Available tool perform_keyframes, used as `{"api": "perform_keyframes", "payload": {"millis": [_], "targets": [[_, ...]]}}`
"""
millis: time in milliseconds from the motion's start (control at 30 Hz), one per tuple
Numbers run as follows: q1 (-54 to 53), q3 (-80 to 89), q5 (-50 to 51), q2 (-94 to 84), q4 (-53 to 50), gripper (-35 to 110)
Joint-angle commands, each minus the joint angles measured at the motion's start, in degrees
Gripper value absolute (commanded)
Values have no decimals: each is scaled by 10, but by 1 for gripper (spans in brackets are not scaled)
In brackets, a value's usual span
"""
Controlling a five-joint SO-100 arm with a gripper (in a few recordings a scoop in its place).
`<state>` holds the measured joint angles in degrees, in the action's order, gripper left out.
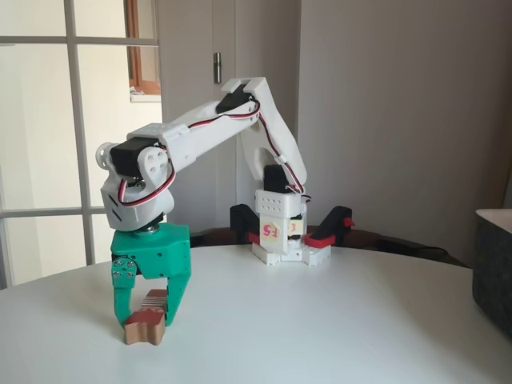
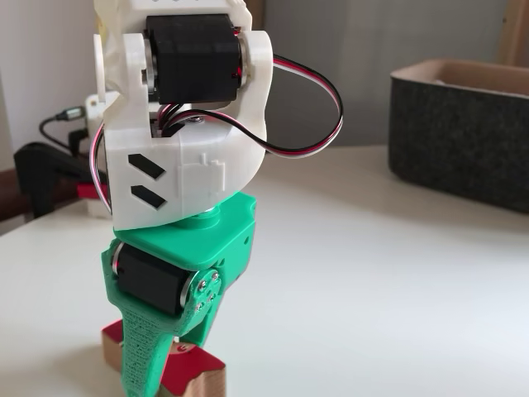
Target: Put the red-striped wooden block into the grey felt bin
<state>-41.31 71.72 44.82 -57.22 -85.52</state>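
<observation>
green gripper (image 1: 147,308) jaws straddling red-striped wooden block (image 1: 146,326) on white table (image 1: 336,320), contact unclear | block: likely light, rigid, smooth; grip flat sides | grey felt bin (image 2: 463,136) well apart

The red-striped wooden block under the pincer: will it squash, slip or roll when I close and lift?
The red-striped wooden block looks like solid wood, so it should stay rigid under the squeeze. It sits flat on the table with squared faces, so rolling seems unlikely. Being small, it is probably light. The green pincer straddles it, but smooth faces might slip if gripped off-centre.
</observation>
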Motion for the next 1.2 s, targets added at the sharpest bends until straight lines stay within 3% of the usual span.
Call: {"api": "perform_keyframes", "payload": {"millis": [0,700,1167], "targets": [[-5,-4,4,1,-1,12],[4,-55,59,-33,1,4],[5,-57,120,-178,45,4]]}}
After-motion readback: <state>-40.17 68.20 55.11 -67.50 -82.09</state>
